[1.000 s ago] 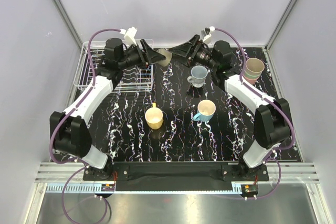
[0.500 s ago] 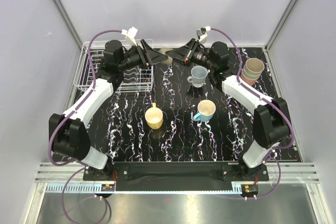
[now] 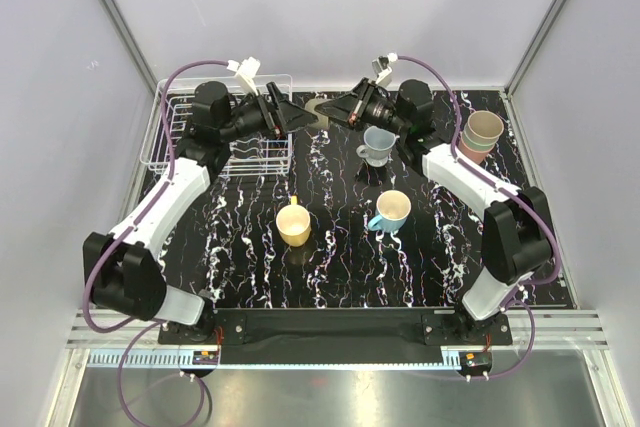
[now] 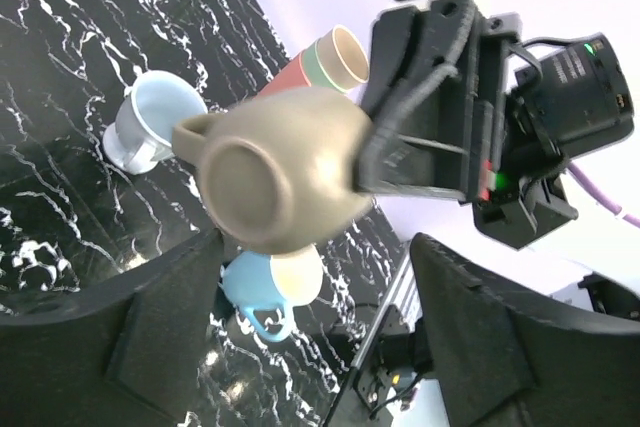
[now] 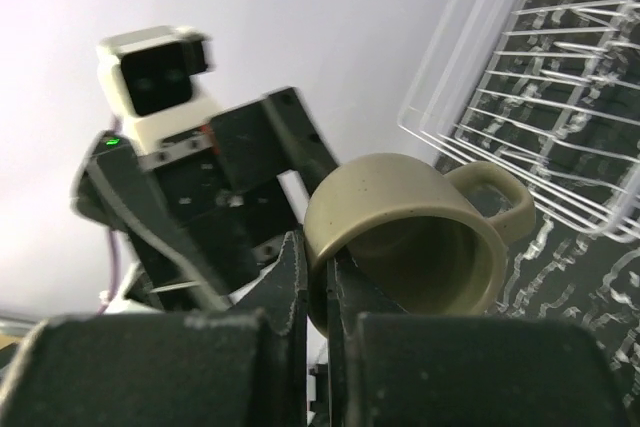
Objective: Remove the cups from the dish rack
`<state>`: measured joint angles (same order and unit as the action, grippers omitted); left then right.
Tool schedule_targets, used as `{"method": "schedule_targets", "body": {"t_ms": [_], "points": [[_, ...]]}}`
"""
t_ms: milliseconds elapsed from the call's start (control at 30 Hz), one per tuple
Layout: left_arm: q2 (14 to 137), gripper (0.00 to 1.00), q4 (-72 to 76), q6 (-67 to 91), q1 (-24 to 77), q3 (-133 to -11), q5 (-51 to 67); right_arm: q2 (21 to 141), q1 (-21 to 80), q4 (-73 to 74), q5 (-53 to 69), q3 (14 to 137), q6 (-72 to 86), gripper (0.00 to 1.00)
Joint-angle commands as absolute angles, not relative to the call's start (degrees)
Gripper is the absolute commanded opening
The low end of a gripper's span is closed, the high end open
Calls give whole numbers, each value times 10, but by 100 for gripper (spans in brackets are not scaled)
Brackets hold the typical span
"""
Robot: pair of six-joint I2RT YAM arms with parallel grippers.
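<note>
Grey-brown mug [image 5: 400,197] sits rim-pinched in the right end effector [image 5: 318,269].

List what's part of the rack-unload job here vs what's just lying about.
Job:
dish rack
grey-brown mug, pinched by right gripper
yellow mug
cyan mug
pale blue mug
tumbler stack

Just there:
marbled table top
enclosure walls

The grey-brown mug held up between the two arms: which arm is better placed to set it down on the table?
Right. The right gripper is clamped on the rim of the mug, while the left gripper stands open, not gripping it.
</note>
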<state>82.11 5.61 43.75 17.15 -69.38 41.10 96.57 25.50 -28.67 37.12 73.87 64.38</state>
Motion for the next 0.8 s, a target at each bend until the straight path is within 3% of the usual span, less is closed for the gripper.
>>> {"method": "schedule_targets", "body": {"t_ms": [0, 67, 100, 267, 500, 767], "points": [[775, 83, 34, 392, 174, -707, 395, 921, 256, -236, 352, 771, 580, 0], [762, 86, -20, 357, 174, -716, 376, 908, 256, -193, 346, 781, 552, 0], [757, 99, -38, 347, 174, -723, 354, 904, 256, -139, 334, 786, 522, 0], [709, 99, -132, 299, 173, -731, 247, 889, 257, 29, 301, 826, 429, 0], [662, 99, -228, 273, 169, -748, 91, 931, 306, 309, 152, 908, 274, 0], [622, 99, -268, 238, 165, -743, 23, 1020, 373, 422, 41, 961, 238, 0]]}}
